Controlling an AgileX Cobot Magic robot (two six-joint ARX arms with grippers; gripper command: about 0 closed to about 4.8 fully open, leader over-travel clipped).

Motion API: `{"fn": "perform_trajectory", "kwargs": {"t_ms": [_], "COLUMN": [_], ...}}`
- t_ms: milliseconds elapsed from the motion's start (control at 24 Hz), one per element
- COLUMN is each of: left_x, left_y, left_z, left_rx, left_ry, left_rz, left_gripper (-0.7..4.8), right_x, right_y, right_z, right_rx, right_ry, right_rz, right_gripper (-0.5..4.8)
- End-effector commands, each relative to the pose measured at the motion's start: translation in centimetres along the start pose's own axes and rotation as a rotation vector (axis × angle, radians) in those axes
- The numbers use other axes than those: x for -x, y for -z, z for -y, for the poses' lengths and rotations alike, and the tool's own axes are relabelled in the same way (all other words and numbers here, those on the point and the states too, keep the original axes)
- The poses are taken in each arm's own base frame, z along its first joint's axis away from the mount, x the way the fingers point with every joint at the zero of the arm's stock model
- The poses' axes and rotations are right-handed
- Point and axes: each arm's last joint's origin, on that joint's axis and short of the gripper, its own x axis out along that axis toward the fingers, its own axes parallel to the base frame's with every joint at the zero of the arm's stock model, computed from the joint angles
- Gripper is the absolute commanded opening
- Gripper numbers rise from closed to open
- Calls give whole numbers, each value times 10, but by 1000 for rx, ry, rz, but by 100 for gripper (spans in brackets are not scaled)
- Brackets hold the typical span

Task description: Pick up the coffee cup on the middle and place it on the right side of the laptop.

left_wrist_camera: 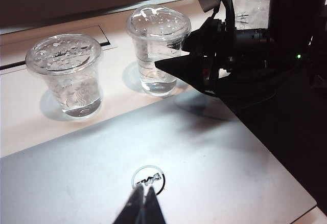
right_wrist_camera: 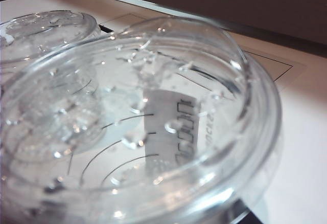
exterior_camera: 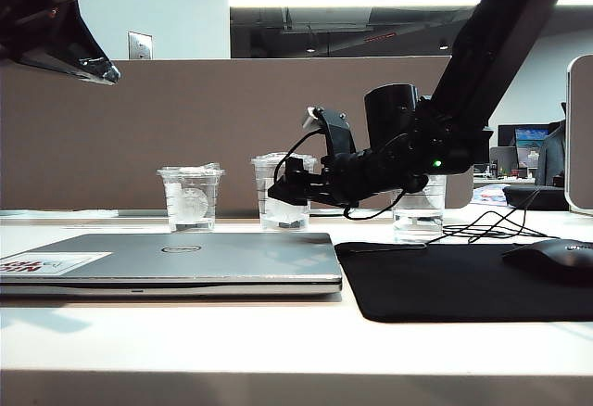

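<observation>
While my right claw (exterior_camera: 283, 195) reaches around the coffee cup (exterior_camera: 281, 191), jaws spread either side, unclenched, the laptop (exterior_camera: 176, 262) lies just below it. My left claw (left_wrist_camera: 143, 207), clenched and empty, hangs over the laptop's lid.

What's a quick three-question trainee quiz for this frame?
1. True or false: the laptop is open.
2. The right gripper is reaching to: A the mouse pad; B the coffee cup in the middle; C the laptop lid.
3. Above the laptop lid, are the left gripper fingers open or shut?
Key: 1 false, it lies closed. 2 B. 3 shut.
</observation>
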Motion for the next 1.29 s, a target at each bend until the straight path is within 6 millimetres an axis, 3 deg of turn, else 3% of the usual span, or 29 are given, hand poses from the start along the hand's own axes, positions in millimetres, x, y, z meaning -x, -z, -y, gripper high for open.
{"fn": "perform_trajectory", "kwargs": {"t_ms": [42,83,125,500,959,1292], "left_x": [1,1,1,1,1,1], "left_y": [-3,-3,-3,-3,-3,-3], "left_z": [0,0,0,0,0,0], "left_rx": [-3,-3,-3,-3,-3,-3], "left_ry": [3,3,3,3,3,3], "left_rz": [17,17,17,17,17,17], "left_gripper": [-5,-5,-5,-5,-5,-5], "right_x": [0,0,0,1,9,20], "right_y": [-11,-11,-11,-14,-38,-66], "right_z": [-1,-1,-1,0,2,-2], "right_rx": [7,1,-3,-54,-50,-29], "right_ry": [-5,-4,-5,-6,-58,-73], "right_rz": [53,53,53,83,168,201], "right_gripper": [366,298,294,294,291,291]}}
